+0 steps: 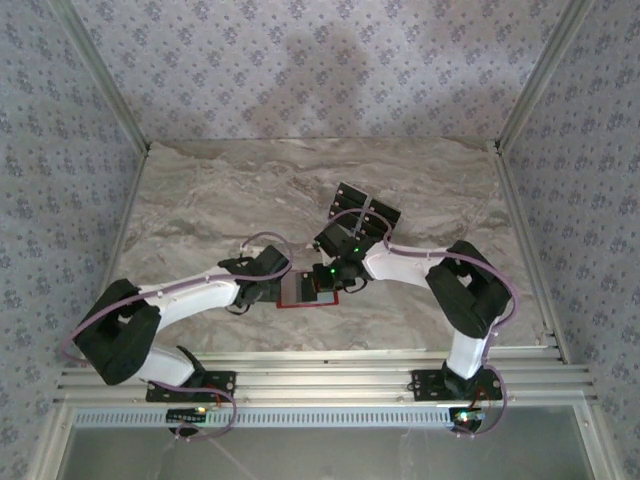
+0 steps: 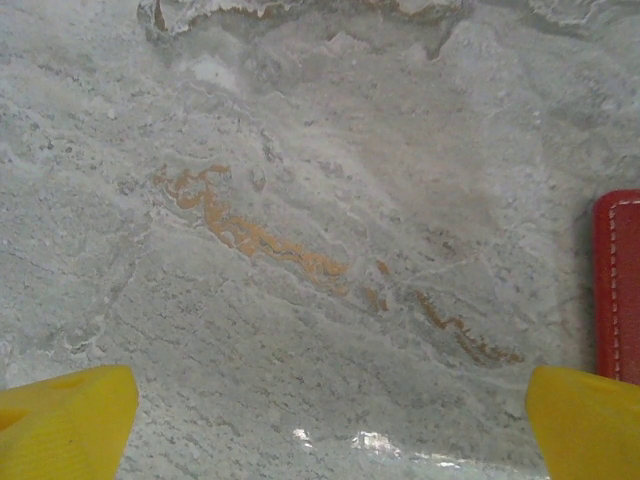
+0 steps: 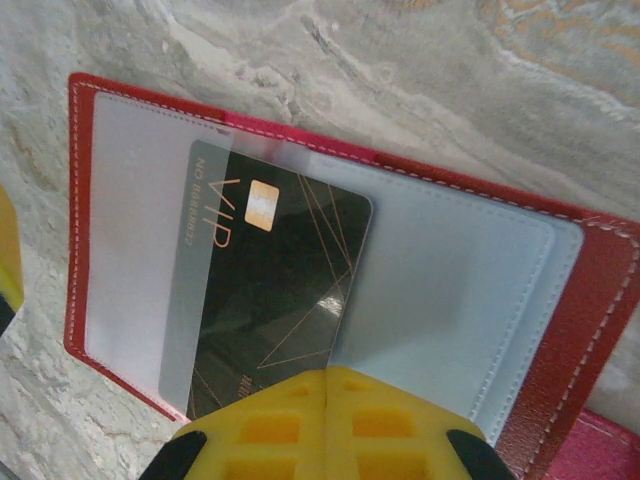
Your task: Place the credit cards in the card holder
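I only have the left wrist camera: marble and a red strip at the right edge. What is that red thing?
Observer: The card holder, lying open with its pale inside up.
Operator: Any card in it?
Observer: One black card is tucked partway in.
Operator: And the right gripper?
Observer: The right gripper is shut at that card's near edge; I cannot confirm a pinch.
Operator: Other cards?
Observer: The top view shows dark cards lying farther back than the holder.
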`<state>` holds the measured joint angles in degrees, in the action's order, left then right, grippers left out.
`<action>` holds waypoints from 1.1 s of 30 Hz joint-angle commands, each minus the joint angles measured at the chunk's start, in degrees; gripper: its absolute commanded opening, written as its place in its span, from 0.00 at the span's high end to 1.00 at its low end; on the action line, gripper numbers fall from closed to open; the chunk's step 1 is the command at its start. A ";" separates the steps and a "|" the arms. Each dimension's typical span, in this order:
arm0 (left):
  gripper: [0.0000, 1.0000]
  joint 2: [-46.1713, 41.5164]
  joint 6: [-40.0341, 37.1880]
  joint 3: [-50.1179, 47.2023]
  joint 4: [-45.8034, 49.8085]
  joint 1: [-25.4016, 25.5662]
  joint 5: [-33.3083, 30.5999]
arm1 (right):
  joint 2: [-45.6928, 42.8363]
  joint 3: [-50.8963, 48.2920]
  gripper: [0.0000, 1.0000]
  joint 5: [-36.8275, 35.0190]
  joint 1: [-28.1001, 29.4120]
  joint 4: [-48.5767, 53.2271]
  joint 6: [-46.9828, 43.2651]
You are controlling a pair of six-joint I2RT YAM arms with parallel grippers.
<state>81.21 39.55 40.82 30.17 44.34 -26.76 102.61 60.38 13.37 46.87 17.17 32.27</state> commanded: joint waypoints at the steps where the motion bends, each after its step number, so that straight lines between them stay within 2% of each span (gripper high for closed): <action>1: 0.00 1.03 0.35 -0.67 -0.23 -0.28 -0.28 | 1.53 2.14 0.97 -1.68 0.81 2.55 -1.00; 23: 0.00 3.93 0.44 -1.93 -3.38 0.02 2.13 | 6.29 7.38 0.97 1.87 3.38 0.08 1.51; 33: 0.00 -0.88 1.36 0.15 1.26 0.05 -0.78 | 7.10 9.76 0.97 4.01 4.00 -1.24 2.36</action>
<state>82.67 40.18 39.90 28.84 44.36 -26.22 108.55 68.45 15.92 50.39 16.21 33.63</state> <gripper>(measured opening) 0.997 0.067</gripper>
